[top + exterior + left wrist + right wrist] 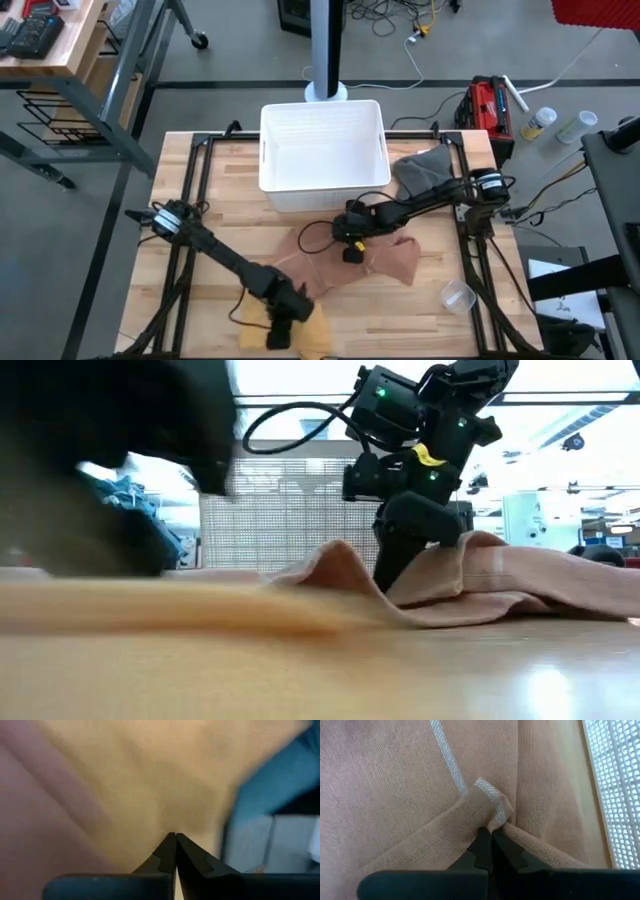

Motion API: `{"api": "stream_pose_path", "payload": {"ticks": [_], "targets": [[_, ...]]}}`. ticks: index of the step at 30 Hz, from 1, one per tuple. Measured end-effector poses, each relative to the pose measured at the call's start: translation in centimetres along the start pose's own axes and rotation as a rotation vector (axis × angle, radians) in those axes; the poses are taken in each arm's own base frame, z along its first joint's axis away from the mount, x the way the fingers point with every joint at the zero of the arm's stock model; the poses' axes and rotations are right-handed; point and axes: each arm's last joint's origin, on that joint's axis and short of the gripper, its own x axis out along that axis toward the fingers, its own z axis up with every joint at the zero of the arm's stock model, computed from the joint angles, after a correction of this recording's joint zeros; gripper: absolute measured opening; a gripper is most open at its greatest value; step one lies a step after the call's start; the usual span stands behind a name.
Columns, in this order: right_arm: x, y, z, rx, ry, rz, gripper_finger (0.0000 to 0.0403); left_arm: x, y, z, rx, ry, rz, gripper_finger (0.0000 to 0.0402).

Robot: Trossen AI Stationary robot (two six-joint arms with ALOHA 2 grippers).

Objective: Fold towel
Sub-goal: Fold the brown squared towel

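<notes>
A pink-tan towel (392,260) lies rumpled on the wooden table, in front of a white basket. My right gripper (350,252) stands at the towel's middle and is shut on it; the low view shows it (395,575) coming down into the raised cloth (500,585). A yellow cloth (318,340) lies flat at the near edge. My left gripper (282,335) is over that yellow cloth, fingers shut, and in the left wrist view the yellow cloth (150,780) fills the space beyond the tips (175,836). My right gripper pinches a bunched corner of the towel (492,815), beside its pale stripe, between the two fingertips. The fingers come from above, pointing down. Cloth rises in a ridge to the pinch; the rest lies slack on the table. Whether my left gripper touches the yellow cloth, I cannot tell.
A white basket (322,150) stands at the far middle of the table. A grey cloth (425,170) lies to its right. A clear cup (457,296) stands near the right front. Bare wood shows at the table's left and at its near right.
</notes>
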Motion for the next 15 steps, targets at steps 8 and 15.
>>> {"api": "stream_pose_path", "payload": {"ticks": [8,15], "targets": [[-1.2,-0.3,-0.8,-0.022,0.062,-0.013,0.0,-0.8,-2.1,-4.4,-0.155,0.07,0.064,0.0],[-4.1,-0.5,1.3,-0.046,-0.162,0.028,0.0,-3.7,-3.2,-5.1,-0.208,-0.213,0.171,0.0]]}}
